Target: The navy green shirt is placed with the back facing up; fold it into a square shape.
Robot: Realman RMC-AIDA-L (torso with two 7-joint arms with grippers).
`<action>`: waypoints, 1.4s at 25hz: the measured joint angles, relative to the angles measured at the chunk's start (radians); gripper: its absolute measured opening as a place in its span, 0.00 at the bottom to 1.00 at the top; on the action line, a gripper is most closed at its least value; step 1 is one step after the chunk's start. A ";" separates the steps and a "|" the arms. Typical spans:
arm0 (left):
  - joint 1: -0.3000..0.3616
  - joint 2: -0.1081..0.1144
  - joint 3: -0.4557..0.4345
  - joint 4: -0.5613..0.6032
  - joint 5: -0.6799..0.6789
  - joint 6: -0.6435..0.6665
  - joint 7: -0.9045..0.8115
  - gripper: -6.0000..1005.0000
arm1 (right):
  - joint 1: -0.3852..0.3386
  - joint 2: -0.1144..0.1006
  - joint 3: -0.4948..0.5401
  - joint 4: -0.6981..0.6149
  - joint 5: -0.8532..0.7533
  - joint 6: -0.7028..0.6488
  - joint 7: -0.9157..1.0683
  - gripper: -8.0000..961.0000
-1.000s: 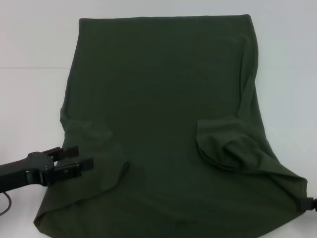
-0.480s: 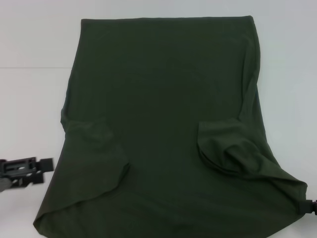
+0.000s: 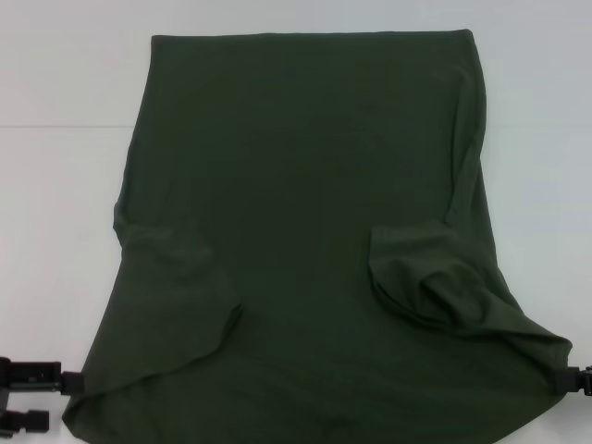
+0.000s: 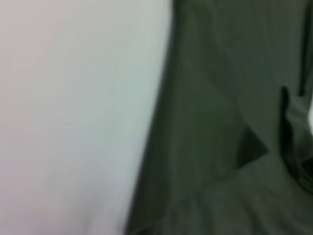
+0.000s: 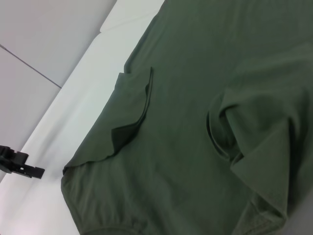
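A white table (image 3: 55, 203) fills the view, and nearly all of its middle is covered by a large dark green shirt (image 3: 305, 185) lying flat with its plain side up. Its straight far edge sits at twelve o'clock and the cloth widens toward the near edge at six o'clock. Both short sleeves are folded inward onto the body: the left sleeve (image 3: 176, 277) lies fairly flat at about eight o'clock, and the right sleeve (image 3: 430, 277) sits at about four o'clock, bunched into a soft rumpled pocket. In the right wrist view the same shirt (image 5: 195, 98) shows both folded sleeves, with the table's pale surface beside it. In the left wrist view the shirt (image 4: 230, 122) meets the bare table along a long slanted edge. The left gripper (image 3: 32, 398) is low at eight o'clock, just beside the shirt's near left corner, its two black fingers spread apart with nothing between them; it also appears far off in the right wrist view (image 5: 19, 164). The right gripper (image 3: 578, 379) is at four o'clock, at the shirt's near right corner, mostly cut off by the edge, and it is clamped on the cloth.
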 joint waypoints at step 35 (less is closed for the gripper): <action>-0.062 -0.025 0.044 -0.127 0.040 -0.176 -0.019 0.88 | 0.001 -0.003 -0.002 0.012 -0.001 0.002 -0.012 0.03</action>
